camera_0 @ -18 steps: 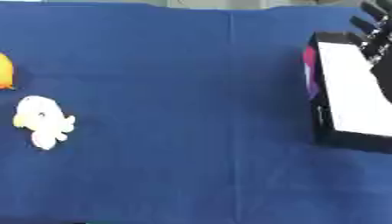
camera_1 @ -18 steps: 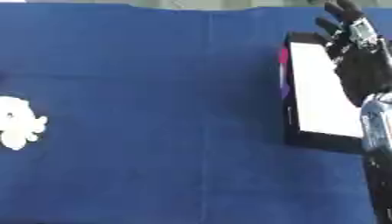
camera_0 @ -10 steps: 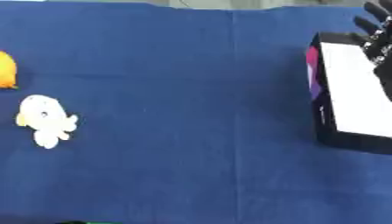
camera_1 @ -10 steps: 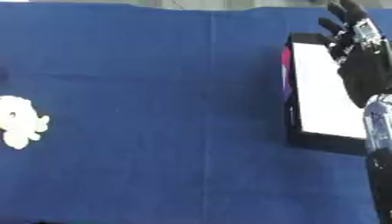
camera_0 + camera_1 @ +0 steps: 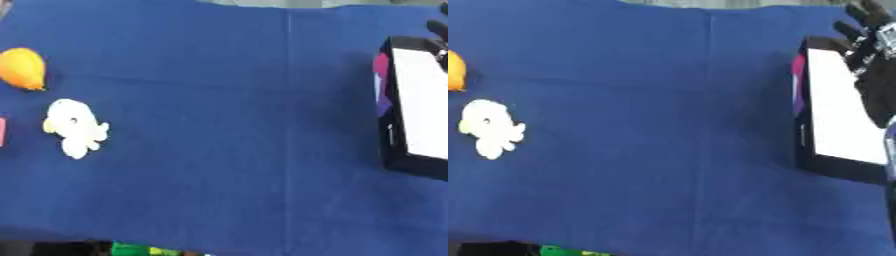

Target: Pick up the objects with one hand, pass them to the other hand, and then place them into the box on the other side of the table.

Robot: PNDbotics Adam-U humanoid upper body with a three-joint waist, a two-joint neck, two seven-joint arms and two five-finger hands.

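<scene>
A white plush toy (image 5: 75, 127) lies on the blue cloth at the left. Behind it rests an orange rounded object (image 5: 23, 68), and a pink sliver (image 5: 3, 132) shows at the left edge. The black box (image 5: 837, 112) with a white inside stands at the right side of the table, a pink and purple print on its left wall. My right hand (image 5: 876, 65) hangs over the box's right rim, fingers straight and spread, holding nothing. My left hand is out of sight.
The blue cloth (image 5: 227, 110) covers the whole table, with a seam running down the middle. Something green (image 5: 144, 248) shows below the table's front edge.
The whole picture has slid to the right, so the camera has turned left. The right hand stays over the box. The toys have not moved on the cloth.
</scene>
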